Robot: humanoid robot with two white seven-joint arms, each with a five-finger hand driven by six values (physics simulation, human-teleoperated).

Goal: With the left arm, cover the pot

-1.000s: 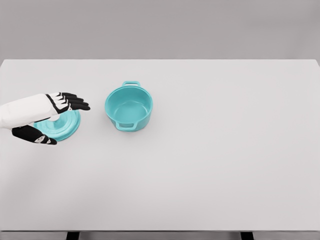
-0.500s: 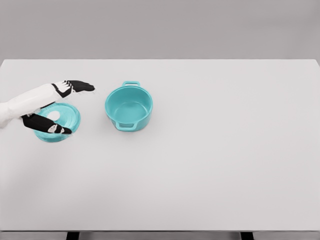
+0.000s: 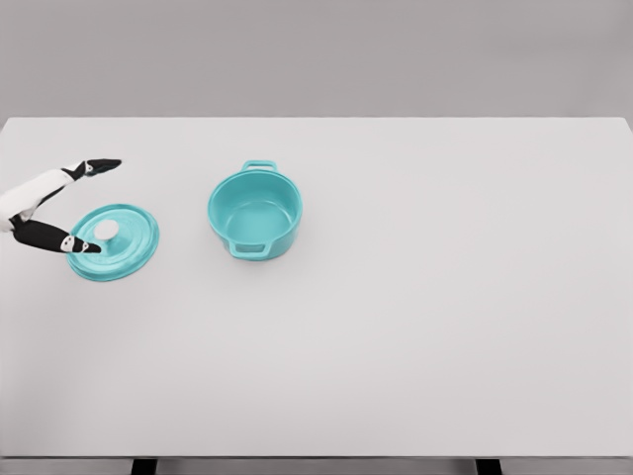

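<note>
A teal pot (image 3: 255, 211) with two small handles stands uncovered on the white table (image 3: 415, 297), left of the middle. Its teal lid (image 3: 116, 240) with a white knob lies flat on the table to the pot's left. My left hand (image 3: 84, 206) reaches in from the left edge, just left of the lid. Its fingers are spread wide, the thumb tip over the lid's left rim and the upper fingers pointing right above it. It holds nothing. The right arm is out of view.
My left hand has drawn back to the left, mostly off the lid, with its fingers spread wider. The lid now shows almost whole and lies where it was. The pot has not moved.
</note>
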